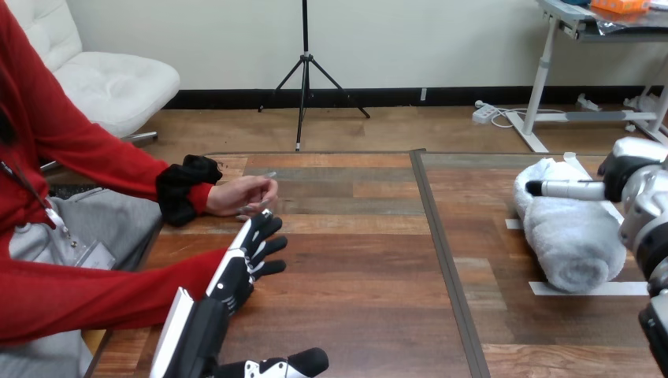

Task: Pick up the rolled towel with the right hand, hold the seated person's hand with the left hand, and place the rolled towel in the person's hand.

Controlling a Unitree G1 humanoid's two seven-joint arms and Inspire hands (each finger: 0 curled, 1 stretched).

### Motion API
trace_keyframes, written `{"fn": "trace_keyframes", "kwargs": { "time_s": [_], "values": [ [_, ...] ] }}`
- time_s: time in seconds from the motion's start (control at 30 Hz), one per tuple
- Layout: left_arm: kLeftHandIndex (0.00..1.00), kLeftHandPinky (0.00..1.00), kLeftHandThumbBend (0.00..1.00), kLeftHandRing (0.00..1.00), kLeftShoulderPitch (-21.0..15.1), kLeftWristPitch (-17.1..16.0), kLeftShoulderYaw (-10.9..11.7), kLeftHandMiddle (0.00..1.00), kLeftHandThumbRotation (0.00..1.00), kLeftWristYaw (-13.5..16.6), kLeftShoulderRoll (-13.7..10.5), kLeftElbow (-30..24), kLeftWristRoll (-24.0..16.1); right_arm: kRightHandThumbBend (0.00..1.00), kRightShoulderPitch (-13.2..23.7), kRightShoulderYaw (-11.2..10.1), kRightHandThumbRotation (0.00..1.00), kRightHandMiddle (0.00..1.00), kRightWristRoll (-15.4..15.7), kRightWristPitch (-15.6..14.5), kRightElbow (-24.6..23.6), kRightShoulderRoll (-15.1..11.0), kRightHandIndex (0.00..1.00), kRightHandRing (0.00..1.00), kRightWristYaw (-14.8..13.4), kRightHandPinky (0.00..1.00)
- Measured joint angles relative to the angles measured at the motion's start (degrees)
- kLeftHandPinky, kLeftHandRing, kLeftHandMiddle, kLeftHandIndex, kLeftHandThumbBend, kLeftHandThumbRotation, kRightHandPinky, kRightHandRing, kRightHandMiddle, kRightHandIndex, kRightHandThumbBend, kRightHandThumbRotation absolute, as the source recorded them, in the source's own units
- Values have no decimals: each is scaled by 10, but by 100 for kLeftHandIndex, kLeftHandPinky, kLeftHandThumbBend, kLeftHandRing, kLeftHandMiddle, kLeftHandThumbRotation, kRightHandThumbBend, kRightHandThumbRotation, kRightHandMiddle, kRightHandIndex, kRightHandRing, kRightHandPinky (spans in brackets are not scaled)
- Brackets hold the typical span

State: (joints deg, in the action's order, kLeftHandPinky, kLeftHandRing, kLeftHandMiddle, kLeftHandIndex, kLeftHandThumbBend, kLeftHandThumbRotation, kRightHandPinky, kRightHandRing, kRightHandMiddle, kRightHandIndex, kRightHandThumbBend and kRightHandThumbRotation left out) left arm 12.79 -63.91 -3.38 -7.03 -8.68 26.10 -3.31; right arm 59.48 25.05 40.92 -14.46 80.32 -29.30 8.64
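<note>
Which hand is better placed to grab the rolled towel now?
Right. The right hand is at the rolled towel, a straight finger across it; the left hand is well away, by the person's hand.

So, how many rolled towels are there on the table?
1. The rolled towel lies on the right part of the table, with the right hand at its far end.

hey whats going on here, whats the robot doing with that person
The robot's left hand is held open above the table, fingertips close to the person's hand at the table's left side, but not curled round it. Its right hand is at the rolled towel, which lies on the table at the right. The towel has not yet been handed over.
</note>
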Motion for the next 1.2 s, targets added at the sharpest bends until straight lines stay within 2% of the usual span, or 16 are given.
{"fn": "trace_keyframes", "kwargs": {
  "time_s": [0.3, 0.53, 0.7, 0.8, 0.9, 1.03, 1.13, 1.2],
  "values": [
    [93, 76, 100, 86, 3, 0, 1, 90, 45, -1, 0, -20, 4, 100, -16, 1, 92, 90, -1, -1, 1, 11, 96, 83, 0, 25],
    [92, 75, 100, 85, 3, 0, 3, 90, 46, 1, 0, -30, -1, 100, -26, 12, 98, 98, 2, 0, 3, 22, 99, 92, 12, 24],
    [92, 74, 100, 85, 3, 0, 5, 90, 47, 3, 0, -38, -10, 100, -30, 23, 97, 98, 8, -1, 3, 27, 100, 91, 18, 24],
    [92, 74, 100, 85, 3, 0, 4, 90, 46, 3, 0, -41, -12, 100, -30, 25, 93, 93, 8, -3, 3, 28, 100, 83, 17, 28],
    [91, 74, 100, 85, 3, 0, 5, 89, 46, 4, 1, -43, -15, 100, -30, 30, 91, 91, 11, -6, 3, 30, 100, 78, 11, 31],
    [91, 74, 100, 84, 3, 0, 4, 89, 45, 5, 2, -45, -17, 98, -30, 32, 83, 92, 11, -8, 3, 32, 100, 80, 7, 34],
    [91, 74, 100, 84, 3, 0, 4, 89, 45, 7, 3, -47, -17, 99, -30, 25, 74, 92, -1, -12, 3, 36, 98, 80, -2, 36],
    [91, 74, 100, 84, 3, 0, 4, 89, 45, 9, 5, -48, -18, 99, -31, 13, 68, 91, -13, -17, 3, 40, 97, 78, -18, 37]
  ]
}}
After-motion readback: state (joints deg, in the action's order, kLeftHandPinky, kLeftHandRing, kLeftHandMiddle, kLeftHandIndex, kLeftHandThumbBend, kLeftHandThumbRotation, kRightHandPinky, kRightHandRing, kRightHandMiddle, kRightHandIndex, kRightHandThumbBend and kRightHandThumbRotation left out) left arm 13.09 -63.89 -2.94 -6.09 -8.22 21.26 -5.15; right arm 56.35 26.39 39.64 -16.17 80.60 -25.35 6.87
